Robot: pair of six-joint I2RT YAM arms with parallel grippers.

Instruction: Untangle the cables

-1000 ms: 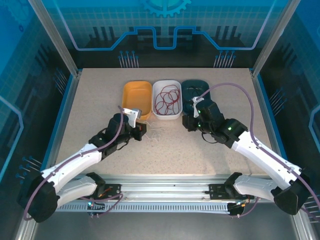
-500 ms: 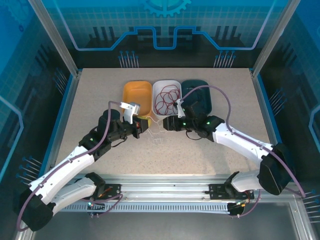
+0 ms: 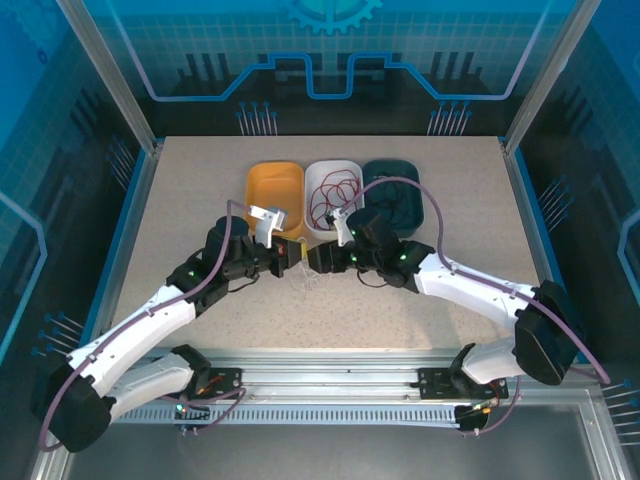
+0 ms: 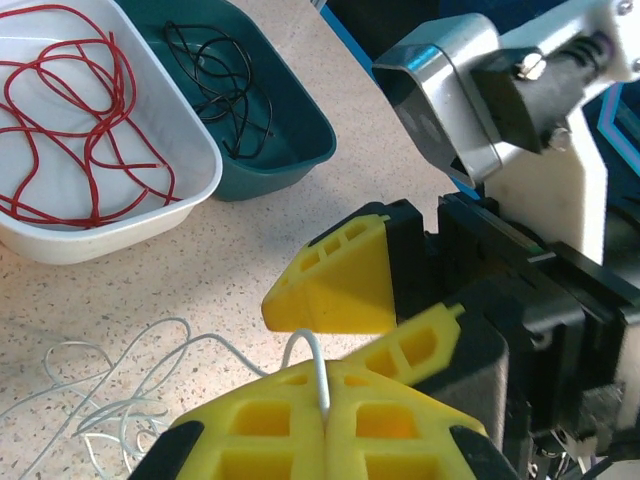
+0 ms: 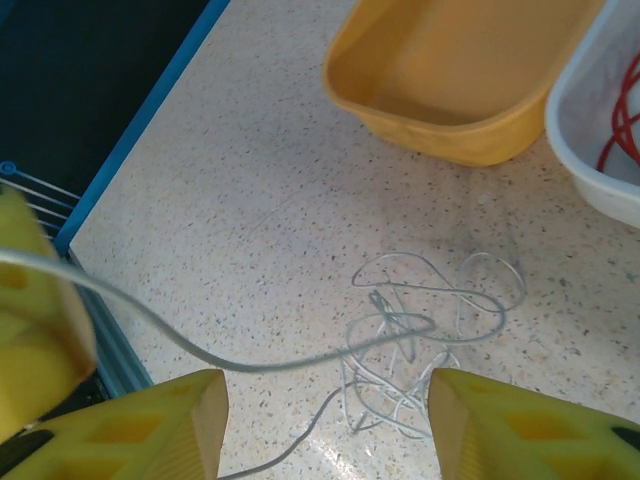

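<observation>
A pale whitish cable (image 3: 311, 279) lies in a loose tangle on the table between the two arms. My left gripper (image 3: 289, 258) is shut on one strand of it (image 4: 321, 385), which arches up from the heap (image 4: 105, 405). My right gripper (image 3: 314, 260) is open, facing the left one at close range, its yellow fingers (image 4: 338, 283) just beyond the pinched strand. In the right wrist view the open gripper (image 5: 326, 430) hovers above the whitish tangle (image 5: 420, 330), and a lifted strand crosses in front. A red cable (image 4: 75, 120) lies in the white tray; a black cable (image 4: 222, 85) lies in the teal tray.
Three trays stand in a row at the back: orange tray (image 3: 272, 190) with nothing in it, white tray (image 3: 351, 228), teal tray (image 3: 420, 205). The table's blue left edge (image 5: 150, 120) shows in the right wrist view. Lilac hoses loop over both arms.
The right arm has swung left from the teal tray to meet the left gripper, and its jaws have opened. The left gripper, still holding the whitish strand, has shifted slightly right.
</observation>
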